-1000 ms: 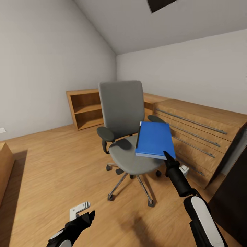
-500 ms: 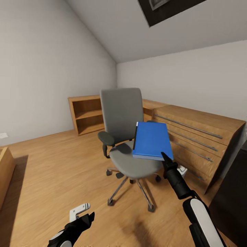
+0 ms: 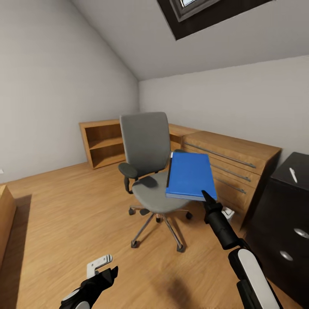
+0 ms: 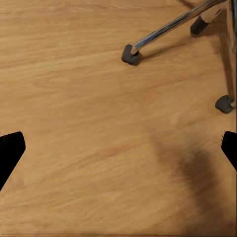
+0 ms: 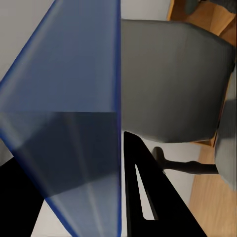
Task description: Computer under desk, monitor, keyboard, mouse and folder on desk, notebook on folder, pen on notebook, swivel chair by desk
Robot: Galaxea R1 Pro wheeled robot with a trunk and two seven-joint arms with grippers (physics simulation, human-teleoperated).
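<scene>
The grey swivel chair (image 3: 146,171) stands on the wood floor in the middle of the head view. My right gripper (image 3: 207,198) is shut on the near edge of the blue folder (image 3: 189,175), holding it in the air above the right side of the seat. In the right wrist view the folder (image 5: 74,118) sits between the black fingers (image 5: 145,197), with the chair back (image 5: 173,84) behind it. My left gripper (image 3: 105,267) hangs low and open over bare floor. A thin white pen (image 3: 293,174) lies on the black desk top (image 3: 296,165) at the right.
A black drawer unit (image 3: 279,231) stands close at the right under the black top. A long wooden dresser (image 3: 227,165) and an open shelf (image 3: 101,143) line the far walls. Chrome chair legs with casters (image 4: 131,55) lie ahead of my left gripper (image 4: 118,153).
The whole view has swung up and to the right, bringing the black drawer unit and pen into the picture. The folder stays held in my right gripper. My left arm looks unmoved.
</scene>
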